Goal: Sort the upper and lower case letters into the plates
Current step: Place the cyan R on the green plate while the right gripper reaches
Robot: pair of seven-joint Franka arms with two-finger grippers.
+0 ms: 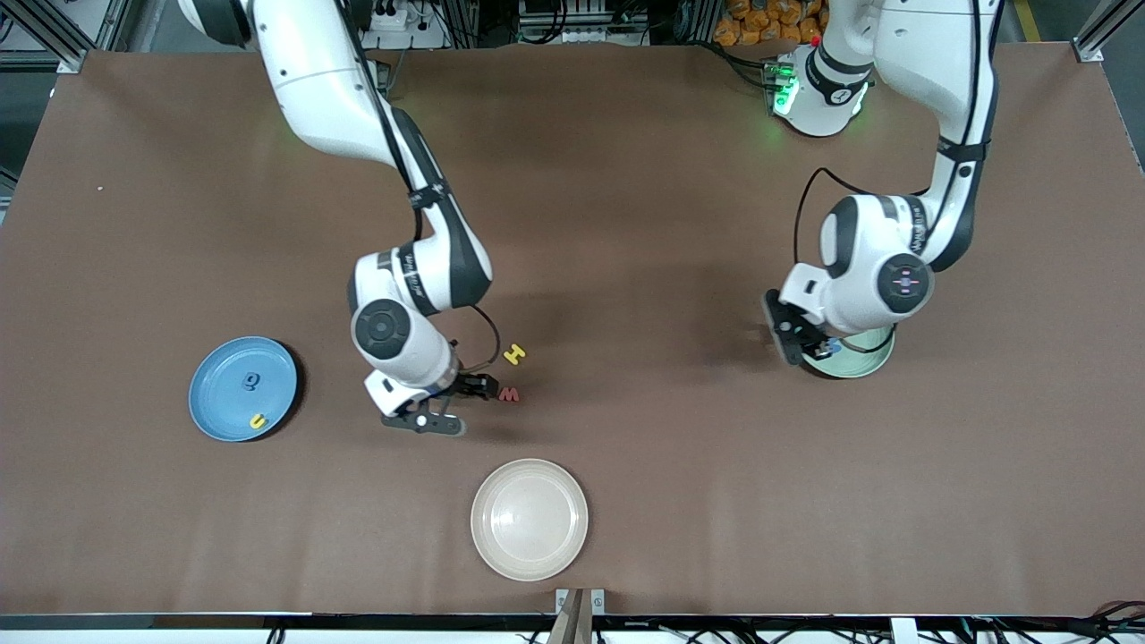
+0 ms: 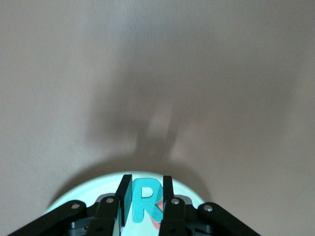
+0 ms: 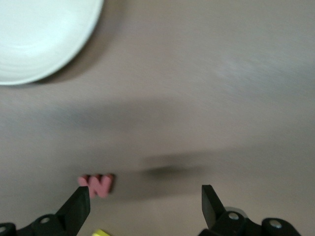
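My left gripper (image 1: 825, 347) is shut on a teal R (image 2: 144, 201) and holds it just over the mint green plate (image 1: 866, 358), whose rim also shows in the left wrist view (image 2: 83, 189). Something pink-red (image 2: 158, 222) lies in that plate under the R. My right gripper (image 1: 481, 387) is open and low over the table beside a red W (image 1: 509, 394); in the right wrist view the W (image 3: 97, 185) lies by one fingertip (image 3: 79, 202). A yellow H (image 1: 513, 354) lies just farther from the front camera. The sky blue plate (image 1: 215, 407) holds a blue letter (image 1: 251, 383) and a yellow u (image 1: 258, 420).
A cream-white plate (image 1: 530, 519) stands near the table's front edge, nearer to the front camera than the W; it also shows in the right wrist view (image 3: 39, 39). The brown table (image 1: 626, 224) is bare between the arms.
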